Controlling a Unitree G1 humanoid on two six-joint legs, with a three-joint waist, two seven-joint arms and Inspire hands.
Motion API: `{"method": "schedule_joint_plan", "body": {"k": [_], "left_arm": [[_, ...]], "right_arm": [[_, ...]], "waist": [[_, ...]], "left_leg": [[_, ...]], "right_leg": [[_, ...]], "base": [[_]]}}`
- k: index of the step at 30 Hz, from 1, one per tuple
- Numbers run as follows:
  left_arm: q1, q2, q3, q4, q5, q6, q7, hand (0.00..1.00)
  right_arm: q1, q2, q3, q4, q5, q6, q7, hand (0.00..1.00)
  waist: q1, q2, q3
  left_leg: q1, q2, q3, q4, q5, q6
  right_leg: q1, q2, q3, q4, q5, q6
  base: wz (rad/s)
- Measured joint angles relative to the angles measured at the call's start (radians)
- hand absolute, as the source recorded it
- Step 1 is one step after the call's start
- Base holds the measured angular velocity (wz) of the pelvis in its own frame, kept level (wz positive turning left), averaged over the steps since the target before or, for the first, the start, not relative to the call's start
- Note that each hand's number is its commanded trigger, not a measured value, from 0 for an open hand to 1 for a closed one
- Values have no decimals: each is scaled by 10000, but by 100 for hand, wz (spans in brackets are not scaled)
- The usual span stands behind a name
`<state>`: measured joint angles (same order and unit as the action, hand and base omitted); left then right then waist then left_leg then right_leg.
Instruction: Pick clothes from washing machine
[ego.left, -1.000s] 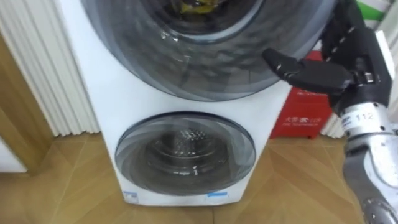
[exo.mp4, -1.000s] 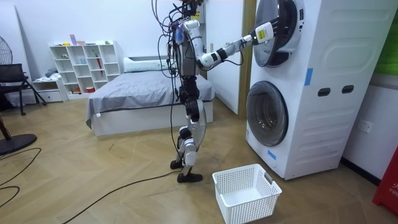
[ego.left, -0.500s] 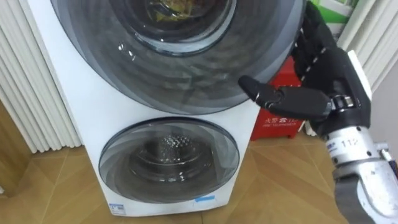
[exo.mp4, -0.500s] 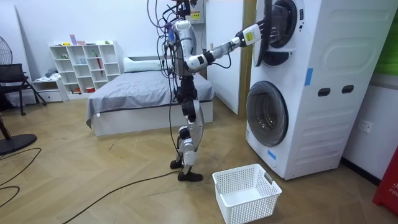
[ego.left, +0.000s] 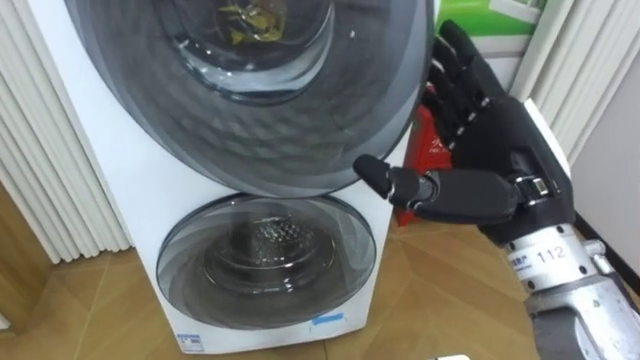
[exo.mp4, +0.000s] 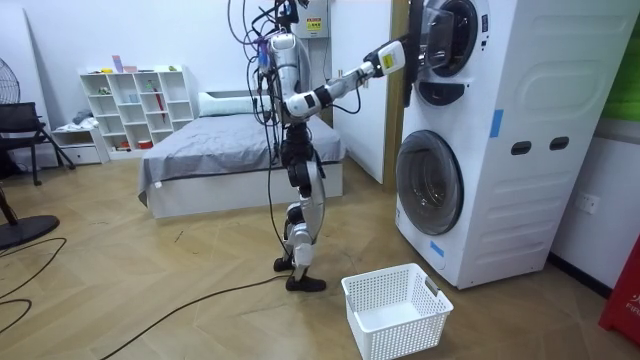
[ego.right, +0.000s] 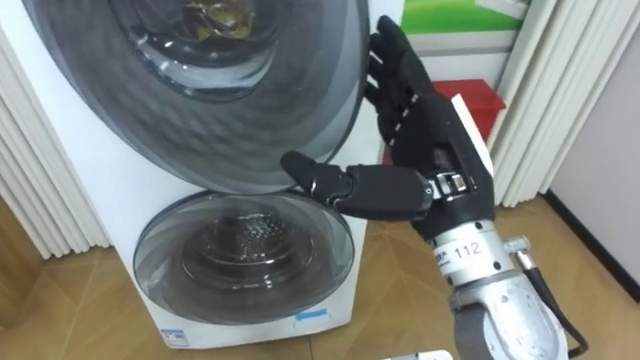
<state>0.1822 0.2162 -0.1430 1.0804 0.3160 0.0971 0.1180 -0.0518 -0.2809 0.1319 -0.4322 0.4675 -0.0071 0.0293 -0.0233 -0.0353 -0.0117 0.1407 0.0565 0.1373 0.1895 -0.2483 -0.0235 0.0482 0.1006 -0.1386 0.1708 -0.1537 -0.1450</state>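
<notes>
The stacked white washing machine (exo.mp4: 500, 140) has a round dark glass upper door (ego.left: 250, 100) that stands partly swung out. My right hand (ego.left: 495, 150) is open at that door's right edge: its straight fingers (ego.right: 392, 70) reach behind the rim and the thumb lies across the front. In the room view this hand (exo.mp4: 392, 56) is raised to the door (exo.mp4: 416, 55) while I stand on the machine's left. Something yellowish, seemingly clothing (ego.left: 248, 18), shows through the glass of the upper drum. The lower door (ego.left: 265, 258) is closed.
A white laundry basket (exo.mp4: 396, 310) stands on the wood floor before the machine. A red box (ego.right: 482, 100) and white curtains (ego.right: 560, 90) are to the machine's right, white ribbed panels (ego.left: 45, 160) to its left. A bed (exo.mp4: 220, 150) lies behind me.
The upper door has swung further out from the machine, with my right hand drawing its edge along. My body leans back a little and the head camera has shifted.
</notes>
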Motion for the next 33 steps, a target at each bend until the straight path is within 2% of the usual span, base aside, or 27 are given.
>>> {"method": "schedule_joint_plan", "body": {"k": [5,6,9,11,15,22,26,33], "left_arm": [[-177,-1,0,0,2,-136,37,0],[-243,-1,2,-8,2,-173,51,0],[-383,0,8,-9,3,-184,53,0],[-432,0,3,-4,5,-205,52,0],[-590,37,8,-8,6,-204,42,0],[-591,112,-169,-1,3,-182,2,0],[-598,162,-195,-10,21,-183,-11,0],[-332,218,-191,-250,289,-180,-40,0]], "right_arm": [[4,8,14,-142,27,1,227,0],[-3,7,4,-200,24,2,280,0],[-16,7,-2,-308,25,2,418,0],[-25,21,57,-433,26,14,485,0],[-198,63,269,-655,81,15,630,0],[-506,213,733,-663,85,-23,1137,0],[-504,296,853,-661,24,-5,1164,0],[-504,551,1175,-682,4,-146,1274,0]], "waist": [[-25,35,-20],[-12,52,-54],[1,71,-50],[55,70,-49],[379,61,-50],[514,-50,-4],[504,-59,-2],[605,-47,-16]], "left_leg": [[-21,7,5,-15,5,-5],[-91,8,5,-29,11,-14],[-98,8,6,-91,32,-46],[-104,9,-5,-93,35,-51],[-98,16,-15,-172,53,-79],[-96,13,-27,-192,64,-96],[-148,22,-69,-145,69,-105],[-597,54,-309,146,134,-210]], "right_leg": [[-36,33,65,-10,12,-22],[-135,39,85,10,18,-32],[-162,44,88,2,22,-40],[-164,45,80,-2,22,-41],[-302,61,138,47,31,-56],[-318,68,205,129,31,-56],[-338,57,80,135,41,-71],[-630,45,-118,159,123,-215]], "base": [[-4],[-5],[-1],[0],[-5],[-2],[7],[7]]}}
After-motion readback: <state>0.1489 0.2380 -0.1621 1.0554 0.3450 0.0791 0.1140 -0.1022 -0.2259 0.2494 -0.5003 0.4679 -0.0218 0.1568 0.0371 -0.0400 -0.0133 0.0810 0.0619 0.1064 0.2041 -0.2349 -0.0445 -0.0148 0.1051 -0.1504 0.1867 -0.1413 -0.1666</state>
